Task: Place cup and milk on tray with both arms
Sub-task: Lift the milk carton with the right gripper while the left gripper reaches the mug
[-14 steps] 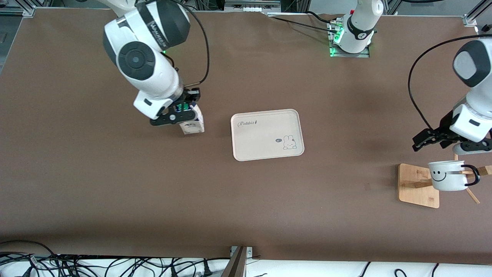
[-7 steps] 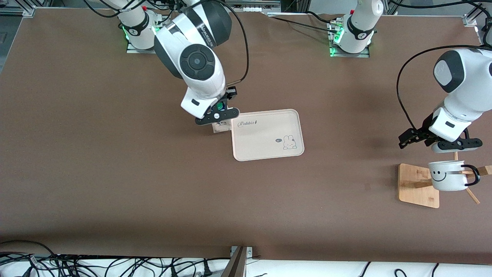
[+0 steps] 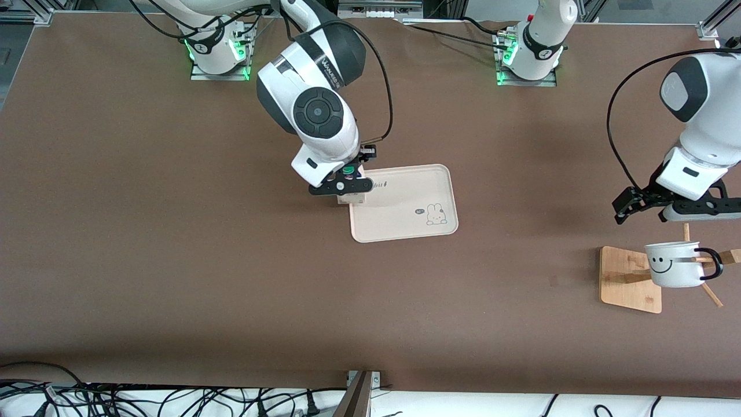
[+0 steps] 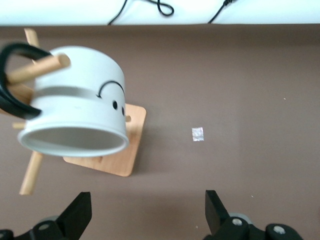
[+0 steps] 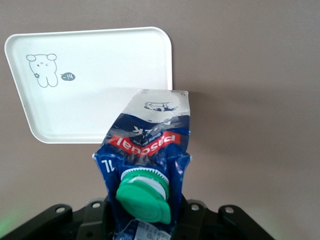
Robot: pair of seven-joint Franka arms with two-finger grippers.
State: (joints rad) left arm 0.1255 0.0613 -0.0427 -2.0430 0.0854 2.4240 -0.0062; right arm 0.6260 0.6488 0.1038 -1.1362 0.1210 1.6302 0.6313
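Note:
My right gripper point(image 3: 341, 186) is shut on the milk point(image 3: 352, 198), a blue and white carton with a green cap point(image 5: 142, 195). It holds the carton over the edge of the tray point(image 3: 405, 211) at the right arm's end. In the right wrist view the carton point(image 5: 147, 140) overlaps the tray's point(image 5: 90, 75) rim. The cup point(image 3: 671, 265) hangs by its handle on a wooden peg of the rack. My left gripper point(image 3: 674, 213) is open and empty above the table beside the rack. In the left wrist view its fingers point(image 4: 80, 212) are apart from the cup point(image 4: 75, 105).
The wooden rack base point(image 3: 628, 278) stands at the left arm's end, with pegs point(image 4: 37, 70) sticking out. A small pale mark point(image 4: 198, 134) lies on the brown table beside it. Cables run along the table's near edge.
My right arm has carried the milk from the right arm's end of the table to the tray's edge. My left gripper has shifted a little above the rack.

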